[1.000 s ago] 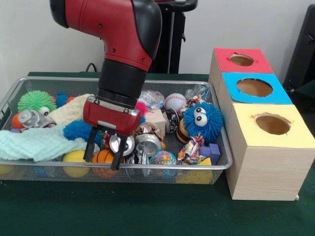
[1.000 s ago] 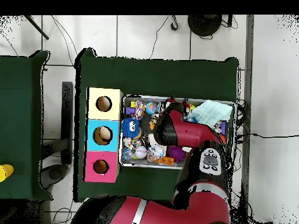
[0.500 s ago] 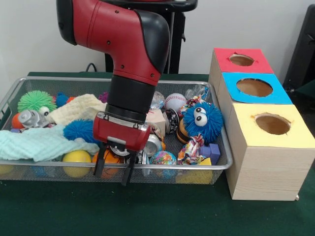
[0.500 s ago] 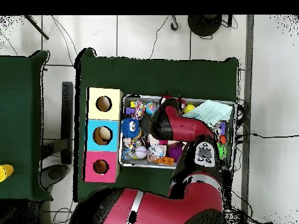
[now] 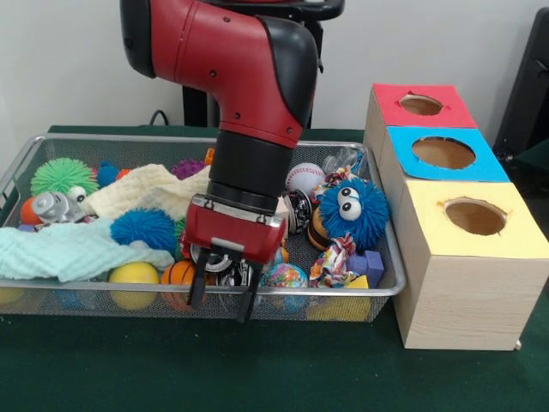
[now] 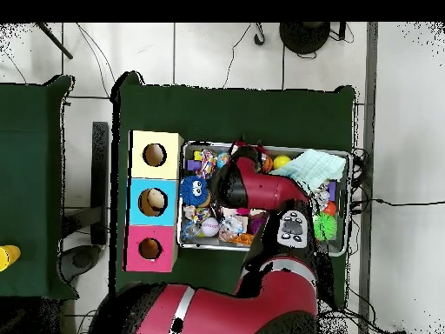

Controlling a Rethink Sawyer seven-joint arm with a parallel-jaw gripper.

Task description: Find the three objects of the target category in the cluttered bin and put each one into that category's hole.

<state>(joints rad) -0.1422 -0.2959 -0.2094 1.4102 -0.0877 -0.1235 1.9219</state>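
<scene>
A wire mesh bin (image 5: 382, 283) sat on a green table (image 5: 283, 369), packed with toys and household bits. The red and black arm (image 5: 249, 103) came down over the bin, and its gripper (image 5: 220, 300) hung at the bin's front rim with two dark fingers (image 5: 196, 290) spread apart and nothing between them. The fingertips overlapped the rim from the front view, so whether they were inside or just in front of the bin could not be told.

Just behind the gripper lay some shiny metal cans (image 5: 225, 268), mostly hidden by the wrist. An orange basketball-patterned ball (image 5: 178, 273) sat right beside the gripper, with a yellow ball (image 5: 134, 275) next to it. On the gripper's other side rested a small multicoloured ball (image 5: 285, 276).

A blue furry toy with googly eyes (image 5: 352, 212) stood toward the bin end nearest the boxes, and a white baseball (image 5: 305, 178) lay behind it. At the bin's opposite end were a light blue cloth (image 5: 69, 251), a cream cloth (image 5: 141, 190), a blue spiky ball (image 5: 142, 227) and a green spiky ball (image 5: 63, 175).

Beside the bin stood a row of three wooden boxes, each with a round hole on top: a yellow-topped box (image 5: 472, 249) nearest the front, a blue-topped box (image 5: 442, 153) in the middle, and a red-topped box (image 5: 420, 105) behind.
</scene>
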